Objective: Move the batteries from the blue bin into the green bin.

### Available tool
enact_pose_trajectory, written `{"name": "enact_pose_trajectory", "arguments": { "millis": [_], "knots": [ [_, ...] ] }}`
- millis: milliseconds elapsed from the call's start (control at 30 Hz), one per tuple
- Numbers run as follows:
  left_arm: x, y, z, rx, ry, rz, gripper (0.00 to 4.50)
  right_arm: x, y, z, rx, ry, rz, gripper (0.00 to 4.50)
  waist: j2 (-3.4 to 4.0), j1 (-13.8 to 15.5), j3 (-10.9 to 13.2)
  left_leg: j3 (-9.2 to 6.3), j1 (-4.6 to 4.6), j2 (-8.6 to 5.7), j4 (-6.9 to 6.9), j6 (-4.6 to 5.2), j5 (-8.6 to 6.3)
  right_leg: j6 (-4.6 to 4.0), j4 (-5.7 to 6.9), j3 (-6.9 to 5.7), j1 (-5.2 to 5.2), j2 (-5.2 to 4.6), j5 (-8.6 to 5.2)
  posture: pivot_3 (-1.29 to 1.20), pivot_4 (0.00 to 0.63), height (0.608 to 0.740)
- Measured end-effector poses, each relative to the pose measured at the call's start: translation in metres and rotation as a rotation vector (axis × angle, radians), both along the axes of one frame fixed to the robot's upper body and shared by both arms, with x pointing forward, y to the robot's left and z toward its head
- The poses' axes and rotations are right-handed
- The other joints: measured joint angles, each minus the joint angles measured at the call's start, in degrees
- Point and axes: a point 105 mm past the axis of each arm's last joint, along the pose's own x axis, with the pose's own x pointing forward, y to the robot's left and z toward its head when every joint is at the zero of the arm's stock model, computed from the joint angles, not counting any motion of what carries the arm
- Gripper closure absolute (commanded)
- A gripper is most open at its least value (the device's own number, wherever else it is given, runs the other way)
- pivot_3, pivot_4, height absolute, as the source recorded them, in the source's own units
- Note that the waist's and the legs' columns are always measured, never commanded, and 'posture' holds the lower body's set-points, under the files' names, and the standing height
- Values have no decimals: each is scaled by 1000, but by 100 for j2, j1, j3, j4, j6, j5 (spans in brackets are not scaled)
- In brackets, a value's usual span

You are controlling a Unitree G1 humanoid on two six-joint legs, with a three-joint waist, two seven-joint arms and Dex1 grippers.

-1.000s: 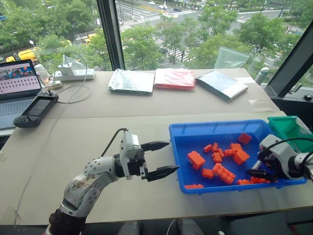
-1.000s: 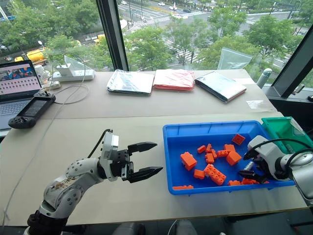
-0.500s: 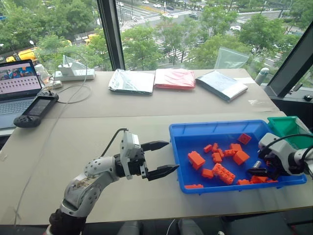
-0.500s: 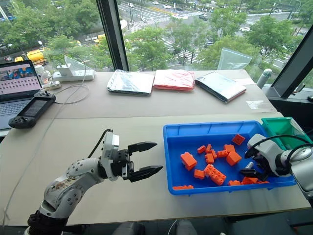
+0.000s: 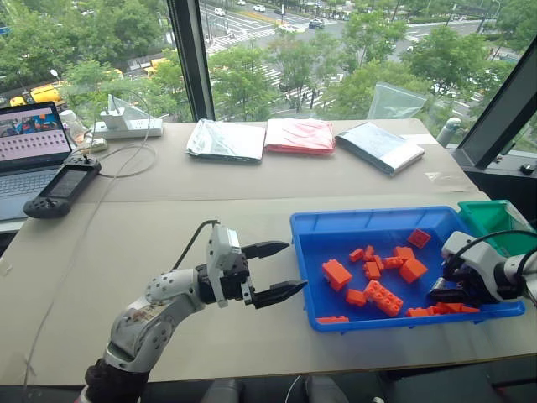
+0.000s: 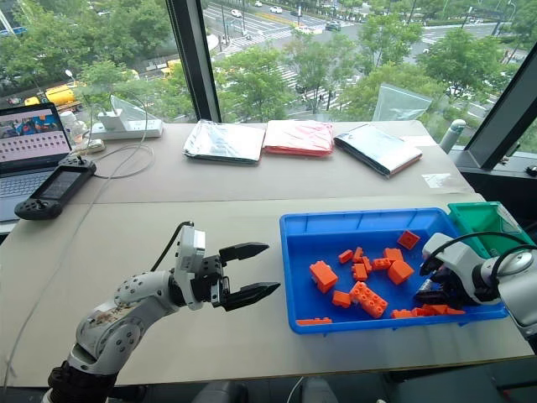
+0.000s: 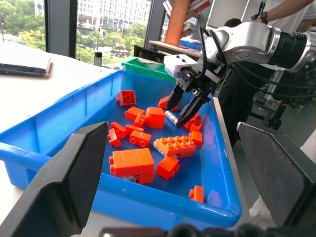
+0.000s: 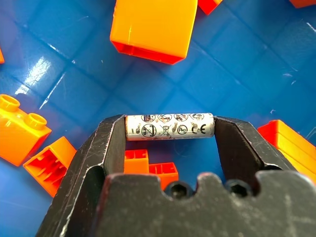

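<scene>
One battery point(image 8: 169, 126) sits clamped end to end between the right gripper point(image 8: 169, 129)'s two black fingers point(image 8: 106, 148), a slim whitish-silver cylinder with printed symbols along its side, held just above the floor of the blue bin point(image 5: 352, 220). From the head, that gripper is down at the bin's four o'clock corner, fingers pointing into the tray among the orange bricks point(image 5: 383, 297). Bricks lie scattered all around the catch: a big one point(image 8: 152, 29) just past the battery, smaller ones either side. The green bin point(image 5: 491, 217) stands right beside the blue bin at its two o'clock corner. Over on the other side, the left gripper point(image 5: 279, 270) hangs level above the bare table point(image 5: 151, 227), just off the blue bin's nine o'clock wall, its two fingers spread wide with nothing between them. Far back at eleven o'clock sit a laptop point(image 5: 32, 147) and a black handheld controller point(image 5: 60, 188), well apart from the action.
</scene>
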Motion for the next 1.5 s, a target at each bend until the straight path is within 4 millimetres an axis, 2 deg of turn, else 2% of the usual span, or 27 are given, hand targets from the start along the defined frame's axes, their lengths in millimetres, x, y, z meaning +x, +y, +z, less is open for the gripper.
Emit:
{"name": "enact_pose_trajectory", "arguments": {
  "millis": [100, 233, 300, 400, 433, 500, 567, 667, 733, 767, 833, 867, 1033, 1133, 1267, 1333, 1367, 1433, 1500],
  "knots": [
    [0, 0, 0, 0, 0, 0, 0, 1, 0, 3, -5, -19, -12, 1961, 1, 1, 0, 1, -4, 0, 0, 0, 0, 0, 2, 1, -6, -2, 0, 0, 150, 740],
    [0, 0, 0, 1, 1, 0, 0, 3, 0, 19, 29, -94, -59, 1961, 9, 5, 1, 0, -10, 0, -2, 0, 0, 0, 4, 3, -13, -2, 0, 0, 150, 740],
    [0, 0, -1, 2, 2, 0, 0, 8, -6, 41, 53, -202, -140, 1961, 14, 5, 2, 0, -14, 0, -2, 0, 0, 1, 5, 3, -17, -6, 0, 0, 150, 740],
    [0, 1, -1, 3, 5, 1, 0, 22, -29, 92, 29, -461, -313, 1961, 15, 2, 1, 1, -12, -2, -1, 0, 0, 1, 6, 5, -16, -5, 1, 0, 150, 740],
    [-1, 0, -1, 3, 7, 1, 0, 26, -43, 111, 5, -575, -405, 1961, 15, 0, 1, 2, -9, -2, -1, 0, 0, 1, 5, 4, -13, -1, 1, 0, 150, 740],
    [-1, 0, -2, 5, 10, 0, 0, 28, -60, 122, -5, -665, -520, 1961, 13, -2, 2, 5, -9, -3, -3, 0, 0, 0, 1, 1, -11, 0, 1, 0, 150, 740],
    [-1, 0, -2, 6, 11, -1, 0, 28, -80, 120, -39, -712, -645, 1961, 13, 11, 2, 9, -13, -7, -4, 0, 0, 0, 0, 2, -13, -3, 1, 0, 150, 740],
    [-1, 0, -2, 6, 11, -2, 0, 27, -93, 107, -74, -715, -719, 1961, 15, 3, 1, 13, -17, -7, -6, 1, -1, 1, -3, 4, -16, -4, 1, 0, 150, 740],
    [-1, 0, -2, 6, 12, -3, 0, 27, -101, 101, -98, -719, -756, 956, 21, -5, -1, 12, -17, -7, -8, 2, -2, 0, -4, 6, -18, -4, 1, 0, 150, 740],
    [-1, 0, -2, 6, 12, -3, 0, 26, -105, 101, -114, -727, -771, 871, 23, -6, -1, 13, -17, -7, -9, 2, -2, 0, -4, 6, -18, -4, 1, 0, 150, 740],
    [-1, 0, -2, 6, 12, -3, 0, 27, -108, 103, -122, -744, -784, 137, 23, -9, -2, 13, -15, -6, -9, 2, -2, 0, -3, 6, -17, -3, 1, 0, 150, 740],
    [-1, 0, -2, 6, 12, -3, 0, 27, -109, 105, -122, -755, -785, 17, 24, -12, -1, 13, -14, -5, -8, 2, -2, 0, -3, 6, -16, -2, 1, 0, 150, 740],
    [-1, 0, -2, 7, 12, -5, 0, 31, -104, 115, -72, -790, -769, 17, 24, -19, -1, 13, -13, -4, -9, 2, -2, 0, -2, 7, -15, -1, 1, 0, 150, 740],
    [-1, 1, -2, 9, 11, -5, 0, 34, -94, 121, -36, -801, -721, 17, 24, -19, -2, 11, -13, -5, -8, 2, -2, 1, -3, 7, -15, -2, 1, 0, 150, 740],
    [-1, 1, -3, 9, 12, -6, 0, 39, -31, 127, 100, -757, -383, 17, 27, -31, -1, 4, -12, 2, -11, 6, -4, 0, -5, 7, -14, 4, 1, 0, 150, 740],
    [-2, 1, -2, 9, 10, -7, 0, 26, 0, 115, 114, -665, -196, 17, 27, 3, -1, -2, -13, 4, -13, 7, -5, 1, -8, 1, -11, 2, 0, 0, 150, 740],
    [-1, 2, -3, 11, 11, -3, 0, 14, 26, 100, 144, -582, -59, 17, 26, 19, -1, -4, -16, 6, -12, 8, -5, 1, -12, -9, -8, 4, -1, 0, 150, 740],
    [-1, 1, -2, 11, 11, -4, 0, -5, 66, 77, 221, -442, 126, 17, 26, 29, -1, -9, -21, 5, -7, 9, -6, 3, -13, -4, -12, -3, 0, 0, 150, 740],
    [-1, 1, -2, 11, 10, -5, 0, -21, 90, 70, 304, -367, 228, 17, 26, 27, 0, -4, -21, -1, 0, 8, -6, 13, -14, 4, -9, -12, 5, 0, 150, 740]
  ]
}}
